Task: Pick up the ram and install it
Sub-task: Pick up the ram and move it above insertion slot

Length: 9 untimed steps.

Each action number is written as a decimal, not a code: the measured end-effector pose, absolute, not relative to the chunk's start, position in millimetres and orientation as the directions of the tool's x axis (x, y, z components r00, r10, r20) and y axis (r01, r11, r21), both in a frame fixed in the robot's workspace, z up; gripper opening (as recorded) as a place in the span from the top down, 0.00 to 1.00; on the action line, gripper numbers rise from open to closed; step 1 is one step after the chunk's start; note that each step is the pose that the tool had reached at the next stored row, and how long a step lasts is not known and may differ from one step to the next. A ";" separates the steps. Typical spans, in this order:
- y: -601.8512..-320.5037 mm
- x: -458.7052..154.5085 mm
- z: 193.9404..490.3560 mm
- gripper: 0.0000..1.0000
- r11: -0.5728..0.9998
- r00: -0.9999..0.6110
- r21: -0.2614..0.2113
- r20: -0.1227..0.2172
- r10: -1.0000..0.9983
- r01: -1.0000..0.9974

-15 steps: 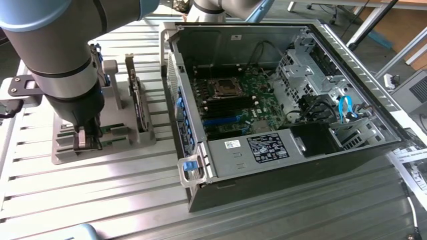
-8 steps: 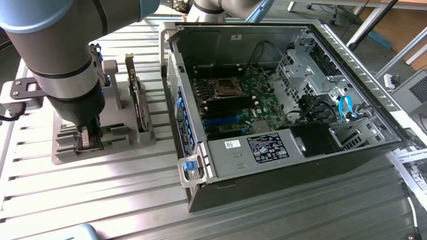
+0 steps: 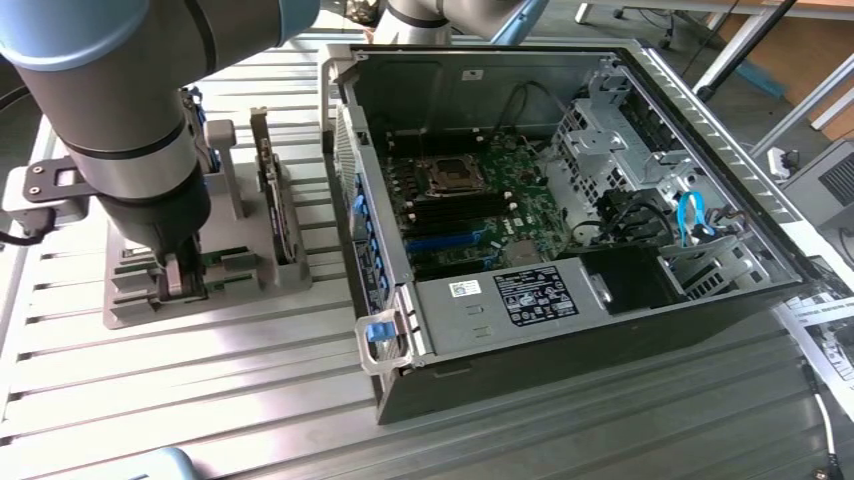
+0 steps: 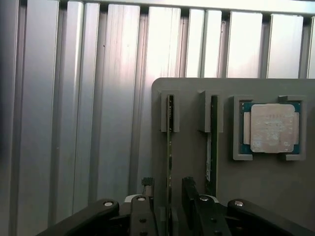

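Hanging low over the grey holder (image 3: 200,300) at the exterior view's left, the gripper (image 3: 178,280) sits at the end of the arm (image 3: 120,120), whose thick body hides much of the holder's far left part. An upright expansion card (image 3: 271,190) stands in the holder between the gripper and the computer case (image 3: 400,385). A narrow strip of slatted table (image 3: 561,430) separates holder and case. Broad bare table lies toward the bottom of this view. The case lies open side up. Inside are the motherboard (image 3: 514,185), its socket (image 3: 451,177), dark memory slots (image 3: 454,213), and a blue cable (image 3: 690,215) by the drive bays.

From the wrist view, the holder's rounded corner meets bare slats on two sides. The ram (image 4: 170,142) stands on edge in a narrow slot, with the open gripper astride it. One of the fingers (image 4: 142,216) is on each side, and a small gap shows at both. A second stick (image 4: 212,142) fills the neighbouring slot, close beside the far finger. A silver CPU chip (image 4: 273,128) lies flat in a square recess beyond it.
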<state>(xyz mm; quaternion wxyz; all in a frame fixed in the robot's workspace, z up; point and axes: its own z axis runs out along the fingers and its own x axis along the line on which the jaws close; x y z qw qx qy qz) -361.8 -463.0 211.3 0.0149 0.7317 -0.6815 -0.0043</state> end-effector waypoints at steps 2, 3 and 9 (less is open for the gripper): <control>-463.0 -361.8 209.8 0.64 -0.071 0.072 0.028 0.014 -0.997 -0.997; -463.0 -361.8 208.7 0.64 -0.072 0.072 0.028 0.014 -0.997 -0.997; -463.0 -361.8 203.8 0.64 -0.074 0.074 0.028 0.014 -0.997 -0.997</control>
